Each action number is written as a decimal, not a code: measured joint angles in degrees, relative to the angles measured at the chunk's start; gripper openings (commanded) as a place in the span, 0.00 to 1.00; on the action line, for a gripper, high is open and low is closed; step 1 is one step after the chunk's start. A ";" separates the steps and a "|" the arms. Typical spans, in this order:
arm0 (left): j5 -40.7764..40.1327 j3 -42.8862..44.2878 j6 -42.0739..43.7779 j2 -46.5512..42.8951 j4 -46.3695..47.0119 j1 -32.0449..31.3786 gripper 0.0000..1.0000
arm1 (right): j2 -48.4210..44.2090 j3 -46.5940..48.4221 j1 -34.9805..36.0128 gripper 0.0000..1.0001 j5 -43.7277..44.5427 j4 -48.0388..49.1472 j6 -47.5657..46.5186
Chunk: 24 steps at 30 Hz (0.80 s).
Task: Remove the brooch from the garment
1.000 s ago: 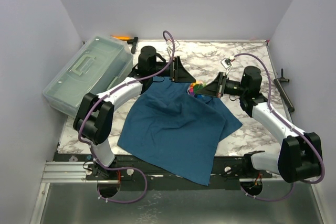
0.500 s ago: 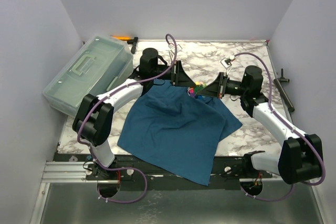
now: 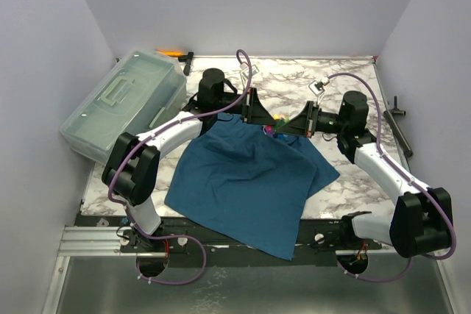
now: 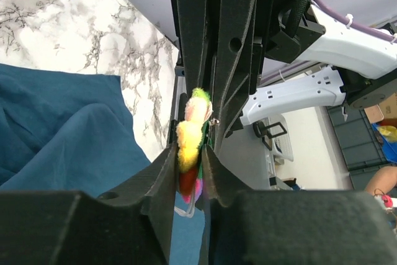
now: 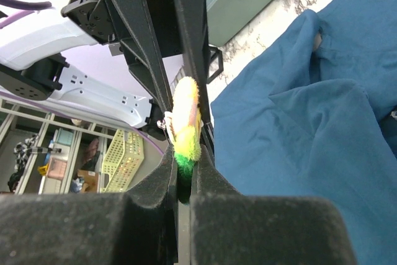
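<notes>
lidded box (image 3: pixel 121 102) left of garment (image 3: pixel 243 182)

The brooch (image 3: pixel 276 122) is held up between the two grippers, above the garment.

The left tool (image 4: pixel 188 172) is edging closer to the right tool (image 5: pixel 182 175), its fingers (image 4: pixel 162 175) narrowing onto the brooch (image 4: pixel 189 138), now sitting pressed between them.

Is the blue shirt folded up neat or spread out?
Spread out, but rumpled: the shirt lies open across the marble table with creases.
</notes>
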 measured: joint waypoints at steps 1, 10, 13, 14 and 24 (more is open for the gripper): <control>0.04 0.02 0.07 0.00 0.00 -0.09 0.20 | 0.04 0.00 0.00 0.00 0.00 -0.35 -0.26; 1.01 0.04 0.61 0.00 -0.20 -0.94 0.34 | 0.83 0.66 0.00 0.00 0.00 -0.68 -0.72; 1.11 0.07 0.74 0.00 -0.26 -1.22 0.28 | 0.90 0.72 0.00 0.01 -0.04 -0.68 -0.66; 1.11 0.07 0.79 0.00 -0.37 -1.22 0.27 | 0.90 0.74 0.00 0.01 -0.04 -0.66 -0.66; 1.73 0.07 0.87 -0.02 -0.63 -0.87 0.40 | 0.96 0.87 0.04 0.01 -0.28 -0.68 -0.87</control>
